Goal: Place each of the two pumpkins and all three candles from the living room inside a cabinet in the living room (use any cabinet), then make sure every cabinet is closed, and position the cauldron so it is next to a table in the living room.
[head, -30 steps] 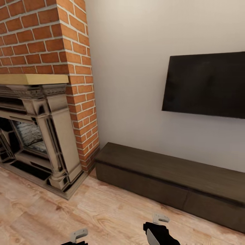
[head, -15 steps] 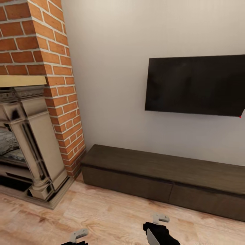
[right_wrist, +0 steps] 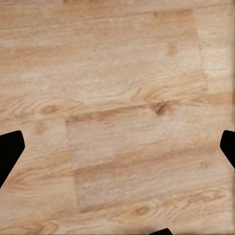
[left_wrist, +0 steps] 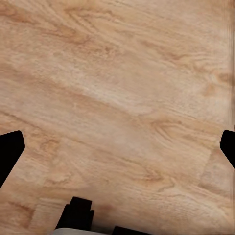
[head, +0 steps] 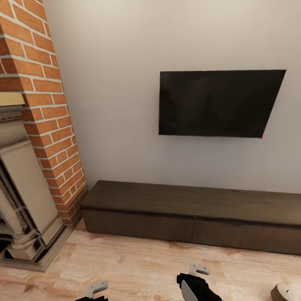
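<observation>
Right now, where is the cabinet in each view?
Head: cabinet spans the lower middle, beneath the TV.
Left wrist: floor planks.
Right wrist: floor planks.
Shared landmark: the wood floor, which lies in front of the cabinet in the head view.

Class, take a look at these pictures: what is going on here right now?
A wheeled two-armed robot faces the low dark cabinet beneath a wall-mounted TV, with a brick fireplace to the side. The cabinet's drawer fronts look shut. Both grippers, left and right, are open, hold nothing and point at the wooden floor. A small tan object, possibly a candle, peeks in at the corner of the head view. Nothing is being handled at this moment.
</observation>
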### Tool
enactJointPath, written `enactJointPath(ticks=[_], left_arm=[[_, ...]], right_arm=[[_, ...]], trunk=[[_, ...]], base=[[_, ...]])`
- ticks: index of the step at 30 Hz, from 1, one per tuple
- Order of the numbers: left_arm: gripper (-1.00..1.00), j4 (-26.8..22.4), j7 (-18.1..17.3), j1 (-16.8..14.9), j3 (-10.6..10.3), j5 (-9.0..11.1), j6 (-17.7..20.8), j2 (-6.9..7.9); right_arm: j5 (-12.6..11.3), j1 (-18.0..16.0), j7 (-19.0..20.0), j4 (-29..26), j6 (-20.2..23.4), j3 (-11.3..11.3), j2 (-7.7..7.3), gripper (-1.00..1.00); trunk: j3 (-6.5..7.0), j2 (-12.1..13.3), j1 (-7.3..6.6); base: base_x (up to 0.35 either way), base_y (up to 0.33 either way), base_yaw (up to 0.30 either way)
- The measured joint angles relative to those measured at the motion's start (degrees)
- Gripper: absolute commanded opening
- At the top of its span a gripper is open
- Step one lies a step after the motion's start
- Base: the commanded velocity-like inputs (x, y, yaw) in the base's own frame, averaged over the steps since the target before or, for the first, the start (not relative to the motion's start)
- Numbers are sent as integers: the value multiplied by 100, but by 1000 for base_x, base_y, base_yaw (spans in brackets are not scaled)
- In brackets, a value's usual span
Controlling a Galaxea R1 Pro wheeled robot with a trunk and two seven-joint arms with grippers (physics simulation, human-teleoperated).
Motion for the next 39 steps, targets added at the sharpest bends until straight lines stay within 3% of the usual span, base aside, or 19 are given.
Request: enactJointPath(ticks=[13,25,39], left_arm=[[100,-4,-2,1,0,0,0,0],[100,0,-2,1,0,2,0,7],[100,0,2,0,0,0,-101,9]], right_arm=[[0,0,0,0,2,-1,0,100],[12,0,0,2,-106,19,0,100],[27,0,-7,109,-283,11,0,100]], trunk=[[-97,0,0],[-203,0,0],[-215,0,0]], base=[[-9,4,-173],[-176,134,-39],[105,80,0]])
